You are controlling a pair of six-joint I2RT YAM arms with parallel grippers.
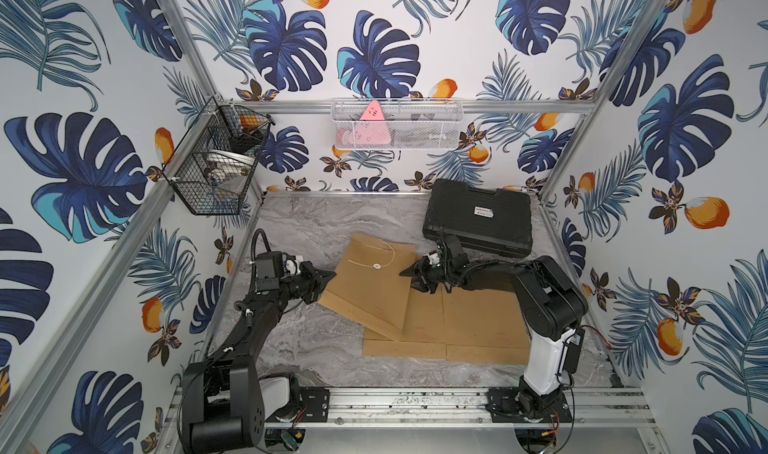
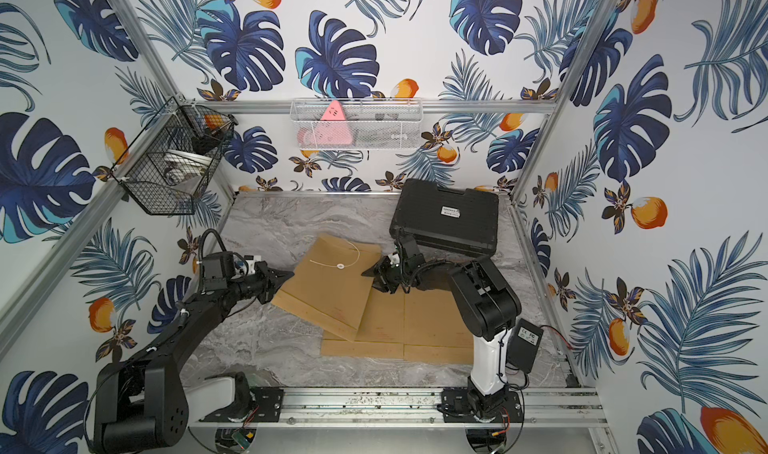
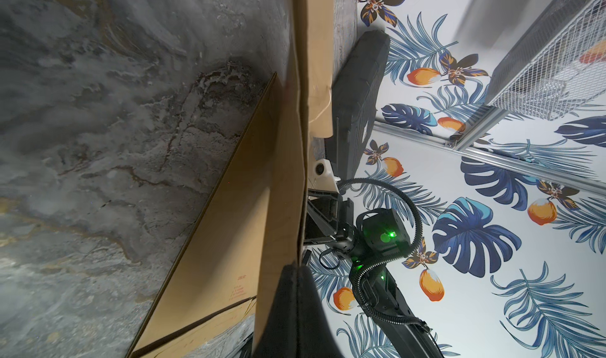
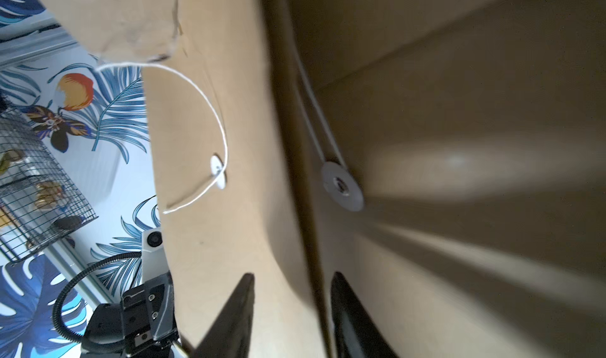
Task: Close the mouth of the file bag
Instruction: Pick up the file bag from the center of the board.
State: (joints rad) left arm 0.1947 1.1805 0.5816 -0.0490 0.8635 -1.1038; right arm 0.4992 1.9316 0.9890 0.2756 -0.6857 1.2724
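Both top views, bottom of frame: aluminium rail (image 1: pixel 415 402) carrying both arm bases, left arm lower left, right arm lower right. Above it is the grey marble tabletop (image 1: pixel 299 348).

Centre-right of frame: stack of kraft file bags (image 1: pixel 478 323) lying flat, side by side and overlapping. On top of them, tilted, centre of frame: the file bag (image 1: pixel 365 294) for the task. Its lower right part overlaps the stack and its left part sits over the marble.

Left gripper (image 1: pixel 330 275) is at that bag's left corner. In the left wrist view its fingers (image 3: pixel 285 307) are pressed together on the bag's edge, and the corner is lifted off the table.

Right gripper (image 1: pixel 409 279) is at the bag's right edge, centre of frame. In the right wrist view the right gripper (image 4: pixel 293 274) has its jaws part-way apart, straddling the paper edge with a gap on both sides, not pinching.

String (image 1: pixel 388 250) runs in a loose arc from the flap to the white disc (image 1: pixel 377 266), with a short tail free past it. In the right wrist view, right of frame, a second disc (image 4: pixel 342 186) sits on a shaded bag, with string lines leading to it.

Farther back, upper right of the tabletop: closed black plastic case (image 1: pixel 478 217), just behind the right gripper.

Back wall, centre top: white mesh basket (image 1: pixel 415 138) holding a pink triangular item (image 1: pixel 371 117). Left wall: black wire basket (image 1: pixel 208 182), contents unclear.
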